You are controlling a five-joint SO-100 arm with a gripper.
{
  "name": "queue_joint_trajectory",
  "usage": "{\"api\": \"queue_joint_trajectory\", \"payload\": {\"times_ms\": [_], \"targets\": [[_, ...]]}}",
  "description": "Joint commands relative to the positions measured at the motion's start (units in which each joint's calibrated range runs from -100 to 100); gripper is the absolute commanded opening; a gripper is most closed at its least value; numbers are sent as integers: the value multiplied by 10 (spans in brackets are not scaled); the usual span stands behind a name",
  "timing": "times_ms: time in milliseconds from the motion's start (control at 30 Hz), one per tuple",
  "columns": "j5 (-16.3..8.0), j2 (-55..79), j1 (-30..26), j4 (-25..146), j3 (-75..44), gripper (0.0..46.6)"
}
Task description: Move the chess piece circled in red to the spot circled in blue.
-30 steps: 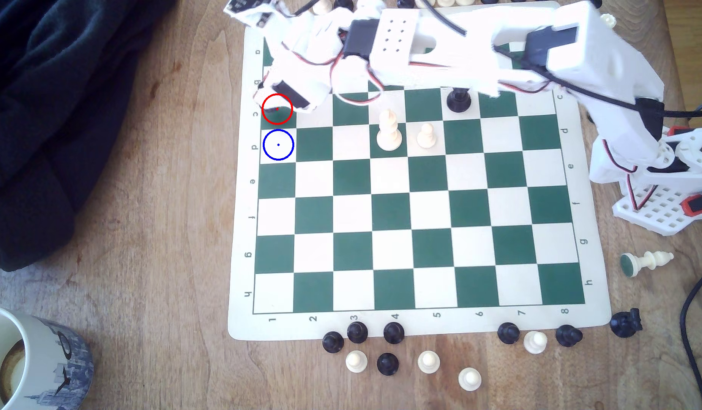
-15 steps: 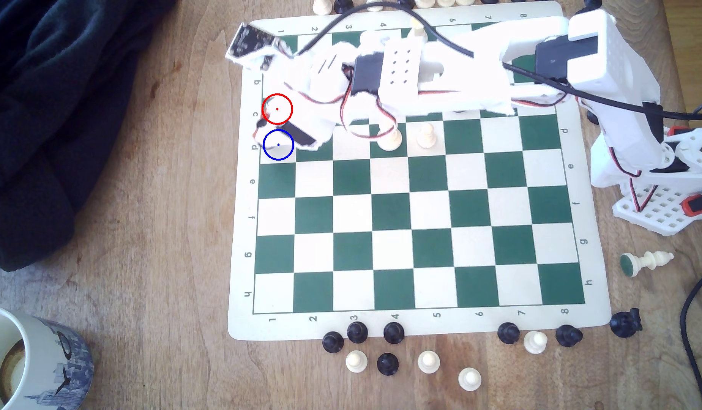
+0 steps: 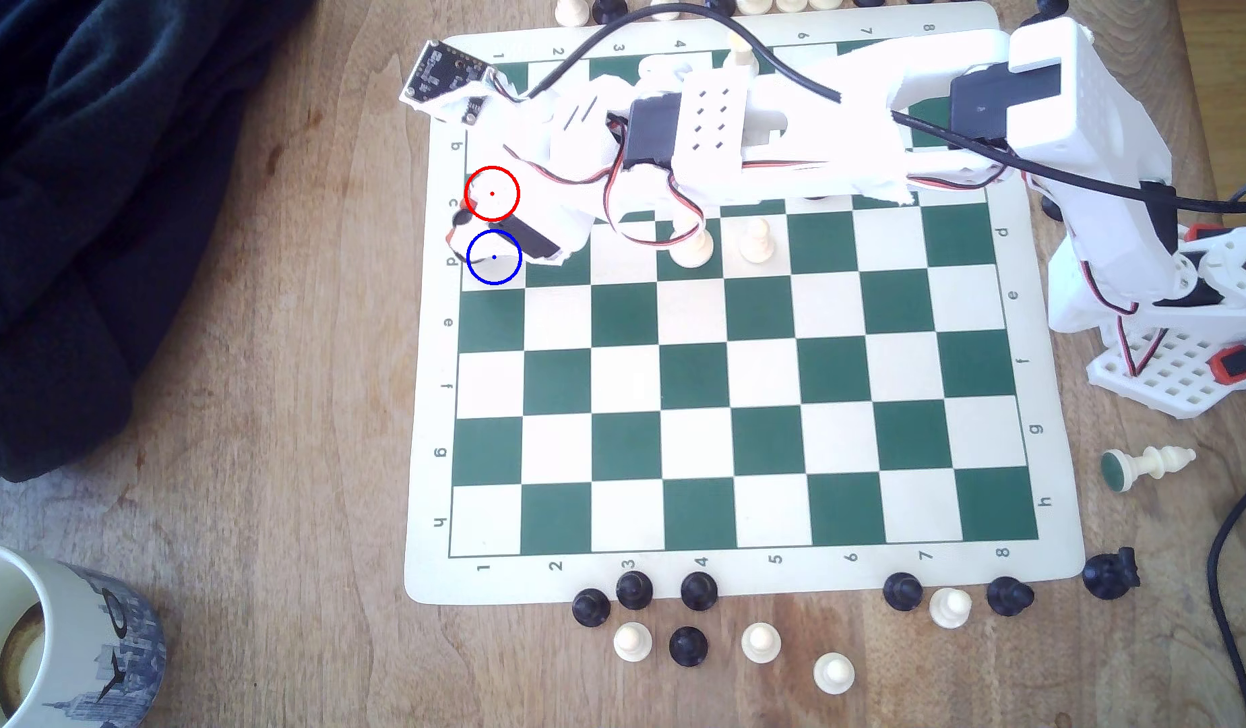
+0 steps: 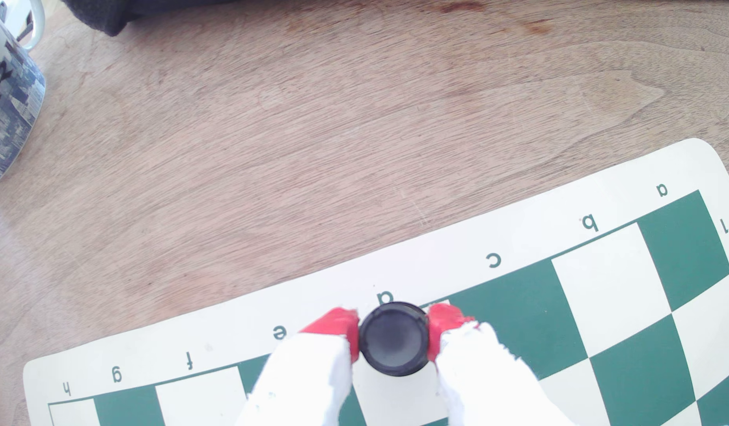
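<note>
So the chess piece (image 4: 394,339) is the short black one, and in the wrist view we're looking at it end-on as a dark round disc, pinched between the 2 red fingertips (image 4: 338,327) of the gripper (image 4: 394,334). The jaws are clamped on it, 1 red pad touching each side. It sits over the cream square in the d row, right at the board's edge by the printed letter.

In the exterior view a bit of black pokes out by the gripper (image 3: 481,236), just at the upper left of the spot (image 3: 504,274) with its blue ring. The red ring (image 3: 492,193) on the neighbouring square is covered by white arm plastic.

What could go wrong, as we see it: we can't tell whether the piece is touching the board (image 3: 746,392) or held above it, so letting go now might drop it and let it tip or roll. It also looks nearer the board's edge than the blue dot, so it could land straddling the border. If the pads stick on release, the piece might drag sideways.

Hard to make out: the gripper hides most of the spot in the exterior view, and the arm (image 3: 781,133) covers a chunk of the upper rows, including part of a white piece (image 3: 691,245).
</note>
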Motion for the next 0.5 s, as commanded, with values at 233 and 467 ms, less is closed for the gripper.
{"api": "queue_joint_trajectory", "payload": {"times_ms": [233, 467], "targets": [[8, -22, 2, 5, 26, 18], [8, -17, -1, 0, 22, 19]]}}
